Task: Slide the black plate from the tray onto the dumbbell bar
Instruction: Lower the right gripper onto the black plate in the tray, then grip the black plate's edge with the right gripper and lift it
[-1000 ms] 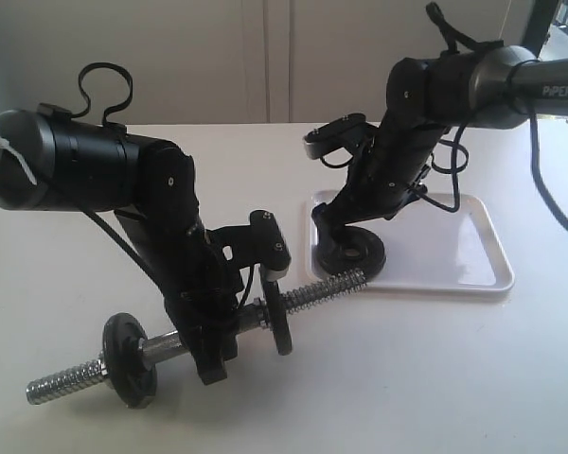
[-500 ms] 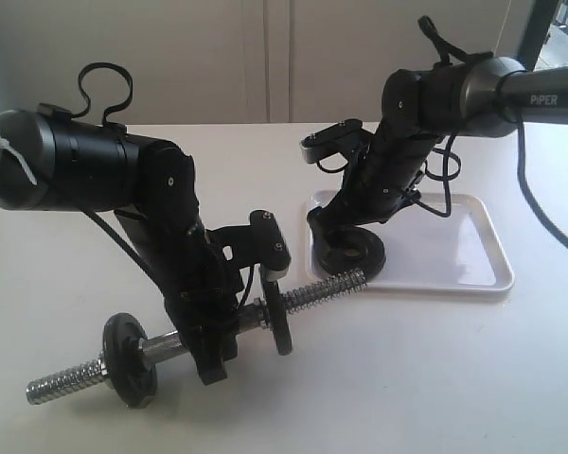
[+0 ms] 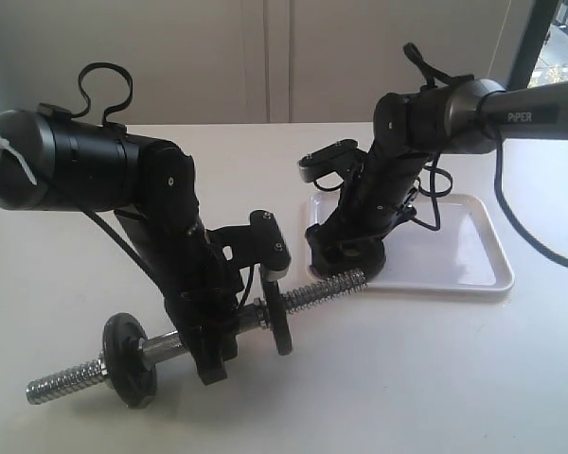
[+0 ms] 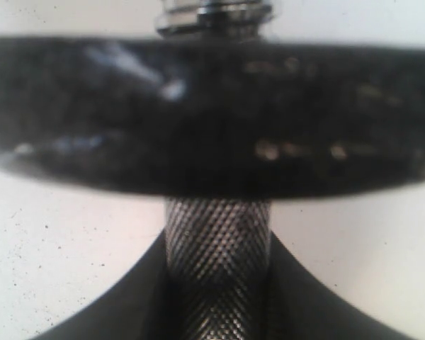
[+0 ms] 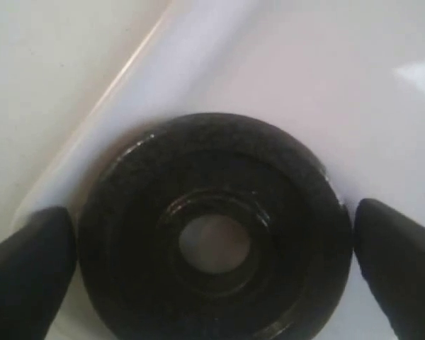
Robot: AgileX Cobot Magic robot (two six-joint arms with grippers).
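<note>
"Logging the black plate (image 5: 212, 159) first: where did it lie?"

"Flat in the tray (image 3: 454, 257), near the corner closest to the dumbbell bar (image 3: 317, 288), hub ring up. The right gripper (image 5: 214, 273) stood directly over it, one finger at either side of the rim, spread wide and clasping nothing. The fingertips (image 5: 28, 273) sat just beside the rim; contact possibly, though the right wrist view was too close to settle it."

"Left gripper (image 3: 211, 350)?"

"Clenched on the bar's knurled middle, between two mounted discs, one (image 3: 128, 359) toward the near threaded end, the other (image 3: 281, 322) toward the tray. The bar's threaded tip pointed at the tray's near rim, just beside it."

"Obscured or cut off?"

"In the exterior view the right gripper covered most of the plate; only its near edge showed. In the left wrist view a blurred disc edge spanned the whole width, and the bar beyond it was cut off at the frame. In the right wrist view both fingers ran out of frame."
</note>
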